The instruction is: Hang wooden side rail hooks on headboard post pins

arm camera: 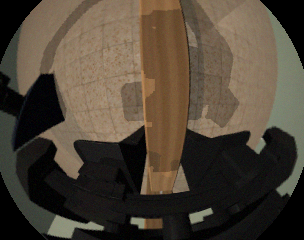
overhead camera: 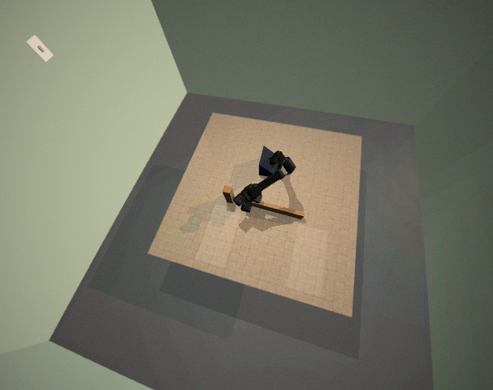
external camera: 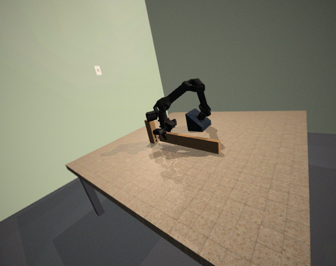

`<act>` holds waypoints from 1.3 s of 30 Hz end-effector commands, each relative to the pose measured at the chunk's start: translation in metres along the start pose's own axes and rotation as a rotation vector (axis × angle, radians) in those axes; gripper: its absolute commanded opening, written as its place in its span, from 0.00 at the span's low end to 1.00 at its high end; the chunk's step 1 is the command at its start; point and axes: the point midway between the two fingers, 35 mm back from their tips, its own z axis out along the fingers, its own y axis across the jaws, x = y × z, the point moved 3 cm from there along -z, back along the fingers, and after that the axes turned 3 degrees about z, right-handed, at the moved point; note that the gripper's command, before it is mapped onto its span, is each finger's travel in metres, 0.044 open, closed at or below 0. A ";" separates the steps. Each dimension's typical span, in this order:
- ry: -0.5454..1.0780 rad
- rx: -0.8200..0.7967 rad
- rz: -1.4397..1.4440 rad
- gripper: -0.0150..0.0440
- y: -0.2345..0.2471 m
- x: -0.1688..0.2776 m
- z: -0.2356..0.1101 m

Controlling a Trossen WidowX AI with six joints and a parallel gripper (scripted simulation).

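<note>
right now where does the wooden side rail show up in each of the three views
Top: the wooden side rail is a thin orange strip at the table's middle, running right from the pincer.
Exterior: a long brown board just right of centre, its raised end at the headboard post, its far end on the table.
Wrist: the rail runs up the middle, between the fingers.
Shared landmark: the pincer clamped on the rail's end.

Steel hooks and slot pins, too small and hidden behind the pincer [external camera: 160,133] by the headboard post [external camera: 150,131].
</note>
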 end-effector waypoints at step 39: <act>0.003 0.006 0.001 0.25 0.000 0.007 -0.004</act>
